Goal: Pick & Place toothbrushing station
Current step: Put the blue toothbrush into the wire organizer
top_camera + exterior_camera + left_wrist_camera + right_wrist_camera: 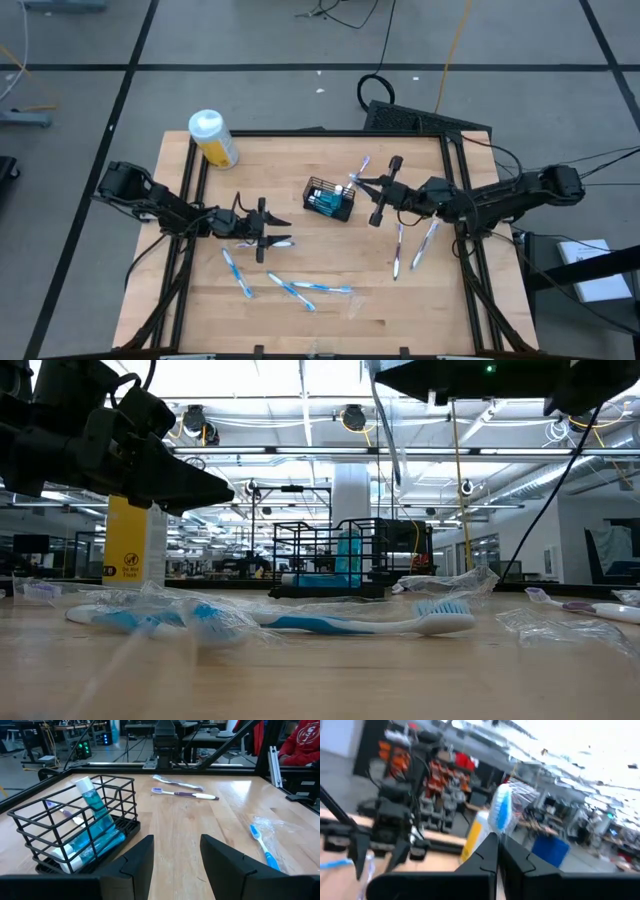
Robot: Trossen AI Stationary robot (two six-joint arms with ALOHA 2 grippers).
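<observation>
High view: at centre frame the right gripper [352, 184], fingers clamped on a wrapped white-and-blue toothbrush [361, 166], hangs beside the small black wire-mesh basket [329, 199]. The thin pinch could let the brush tilt and catch the rim. The left gripper [282, 230], fingers apart and empty, waits lower left of centre.

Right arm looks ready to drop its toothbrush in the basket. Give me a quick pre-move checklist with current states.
1. Right claw shut on wrapped toothbrush: ok.
2. Right claw beside the wire basket, not yet over it: not ok.
3. Basket upright, teal tubes inside: ok.
4. Left claw open, empty, clear of basket: ok.
5. Yellow bottle away from the path: ok.
6. Room in basket for the brush: cannot tell.
</observation>
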